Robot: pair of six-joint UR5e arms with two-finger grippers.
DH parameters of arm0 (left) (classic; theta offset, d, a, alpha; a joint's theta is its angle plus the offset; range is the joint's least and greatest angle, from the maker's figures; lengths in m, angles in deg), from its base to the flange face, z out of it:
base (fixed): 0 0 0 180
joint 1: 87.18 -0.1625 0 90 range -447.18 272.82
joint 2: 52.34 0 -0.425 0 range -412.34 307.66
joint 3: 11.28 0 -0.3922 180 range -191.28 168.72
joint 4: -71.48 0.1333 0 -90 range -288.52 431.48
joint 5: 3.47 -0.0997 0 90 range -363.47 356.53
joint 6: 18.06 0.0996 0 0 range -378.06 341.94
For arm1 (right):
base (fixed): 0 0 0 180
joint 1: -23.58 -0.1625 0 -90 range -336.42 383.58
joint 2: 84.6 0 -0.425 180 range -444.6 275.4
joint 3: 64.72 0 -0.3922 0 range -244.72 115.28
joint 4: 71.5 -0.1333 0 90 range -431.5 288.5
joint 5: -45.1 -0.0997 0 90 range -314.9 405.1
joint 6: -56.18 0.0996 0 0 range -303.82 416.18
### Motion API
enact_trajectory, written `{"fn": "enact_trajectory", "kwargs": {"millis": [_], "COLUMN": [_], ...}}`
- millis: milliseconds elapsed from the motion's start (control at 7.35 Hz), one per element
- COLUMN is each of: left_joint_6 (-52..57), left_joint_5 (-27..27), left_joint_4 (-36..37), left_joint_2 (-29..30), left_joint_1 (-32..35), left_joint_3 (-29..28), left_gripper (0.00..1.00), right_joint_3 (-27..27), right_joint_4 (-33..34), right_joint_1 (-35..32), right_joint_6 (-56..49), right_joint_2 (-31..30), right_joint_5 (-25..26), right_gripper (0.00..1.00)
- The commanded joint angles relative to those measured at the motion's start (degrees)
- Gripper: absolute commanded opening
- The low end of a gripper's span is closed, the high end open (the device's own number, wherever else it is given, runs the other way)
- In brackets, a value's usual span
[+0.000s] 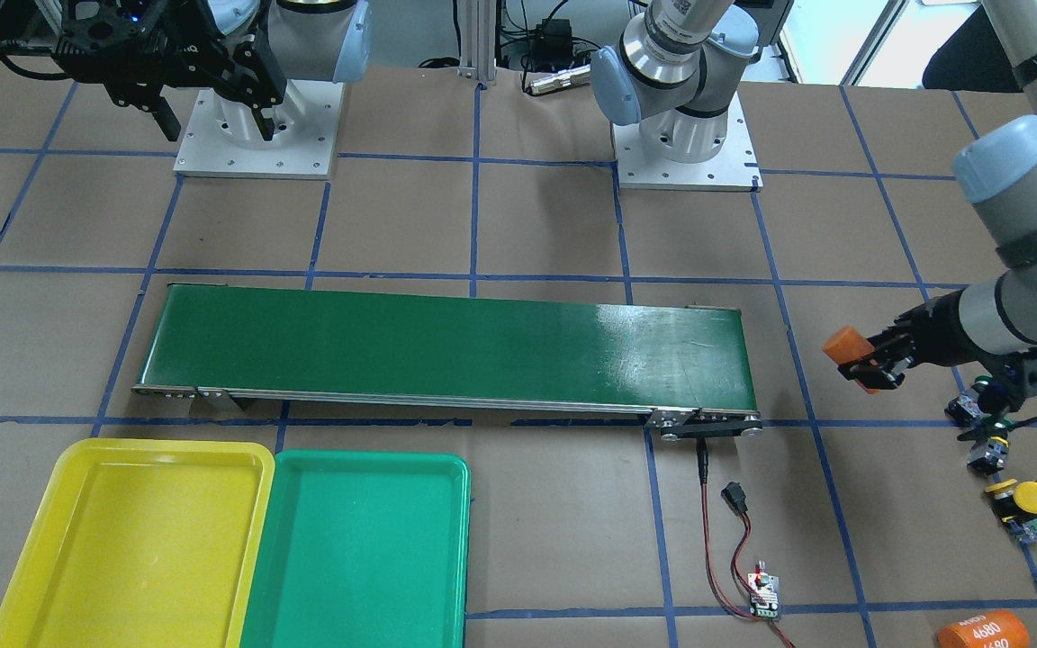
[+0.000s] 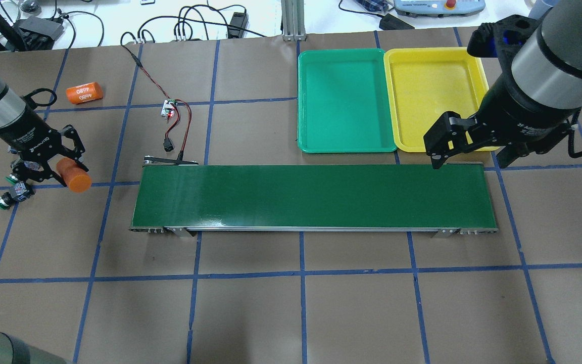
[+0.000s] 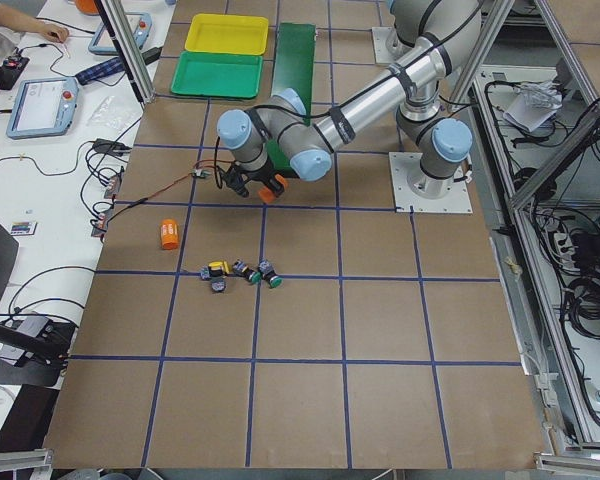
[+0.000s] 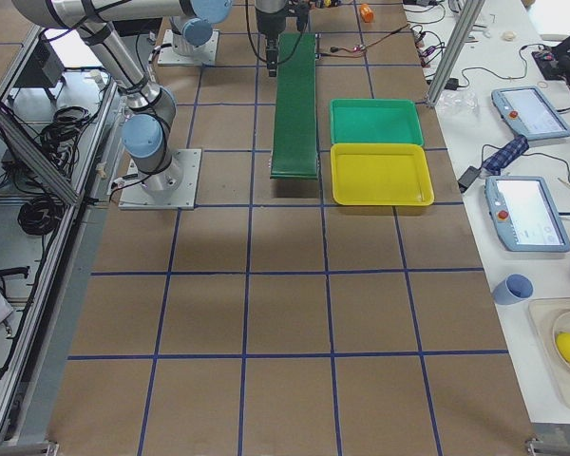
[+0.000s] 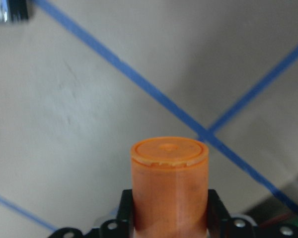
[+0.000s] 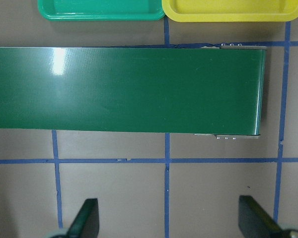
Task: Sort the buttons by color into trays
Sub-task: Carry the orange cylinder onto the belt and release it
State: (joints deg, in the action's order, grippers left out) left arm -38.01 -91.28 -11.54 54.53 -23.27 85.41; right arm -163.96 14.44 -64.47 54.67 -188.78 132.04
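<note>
at the far left of the overhead view the buttons lie on the bench in a loose cluster, partly hidden under the left arm. the exterior left view shows four together, yellow caps at one side and green caps at the other. they are well apart from both trays.

just beside them, the left end effector is closed on an orange cylinder. the cylinder projects past the fingertips toward the belt.

a second orange cylinder, marked 4680, lies on the bench beyond the left arm. a small board with red and black wires sits near the belt's left end.

the belt runs lengthwise across the middle of the bench. beyond its right half the green tray and the yellow tray sit side by side, edges touching, green to the left.

the right end effector hangs well above the bench at the belt's right end, fingers set wide apart.
</note>
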Motion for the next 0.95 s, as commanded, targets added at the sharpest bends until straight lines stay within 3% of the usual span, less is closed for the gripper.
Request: {"fn": "enact_trajectory", "kwargs": {"millis": [0,408,545,817], "left_joint_6": [-17.7,-39.4,-41.0,-40.5], "left_joint_5": [-0.1,0.4,0.1,-0.3], "left_joint_4": [-1.4,-0.4,-0.2,-0.3], "left_joint_2": [-3.3,-1.9,-1.8,-1.6], "left_joint_1": [8.9,17.5,18.8,18.9], "left_joint_3": [4.4,5.2,5.2,5.4], "left_gripper": [0.0,0.0,0.14,0.79], "right_joint_3": [-0.8,-1.1,-1.2,-1.2], "right_joint_4": [0.2,1.8,1.9,1.9], "right_joint_1": [0.0,0.1,0.0,0.0], "right_joint_6": [0.0,-0.1,-0.1,0.0], "right_joint_2": [0.1,0.4,0.4,0.5], "right_joint_5": [0.0,0.0,0.0,-0.1], "right_gripper": [1.0,1.0,1.0,1.0]}}
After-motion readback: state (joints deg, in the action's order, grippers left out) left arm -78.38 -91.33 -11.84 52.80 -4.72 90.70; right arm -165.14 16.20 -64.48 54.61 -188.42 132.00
